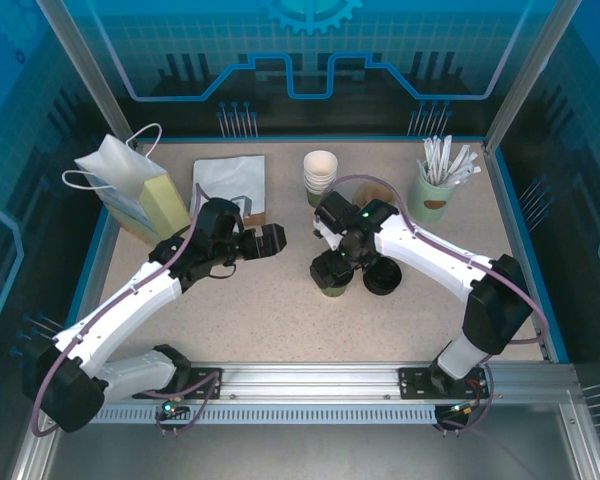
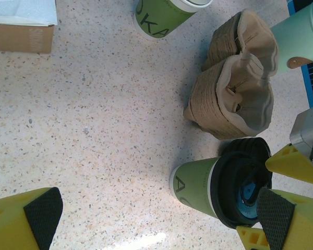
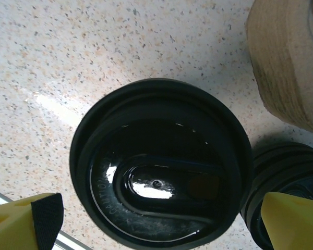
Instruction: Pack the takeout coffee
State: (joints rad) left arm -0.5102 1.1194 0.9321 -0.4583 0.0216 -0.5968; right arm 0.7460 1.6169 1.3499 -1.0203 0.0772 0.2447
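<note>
The takeout coffee (image 2: 198, 183), a small cup with a green band and a black lid (image 3: 161, 166), stands on the speckled table just left of centre-right. In the top view the cup (image 1: 332, 284) is directly under my right gripper (image 1: 334, 266). In the right wrist view the right gripper (image 3: 161, 216) is open, with one yellow finger (image 3: 26, 221) on each side of the lid, above it. My left gripper (image 1: 272, 240) is open and empty, left of the cup. In the left wrist view the left gripper (image 2: 156, 221) looks at the cup from the side.
Brown pulp cup trays (image 2: 240, 88) are stacked just behind the coffee. A stack of spare black lids (image 1: 383, 278) sits right of it. Unlidded cups (image 1: 320, 175), the straw cup (image 1: 432, 195), a paper bag (image 1: 130, 185) and a brown box with white napkins (image 2: 21, 26) stand further back.
</note>
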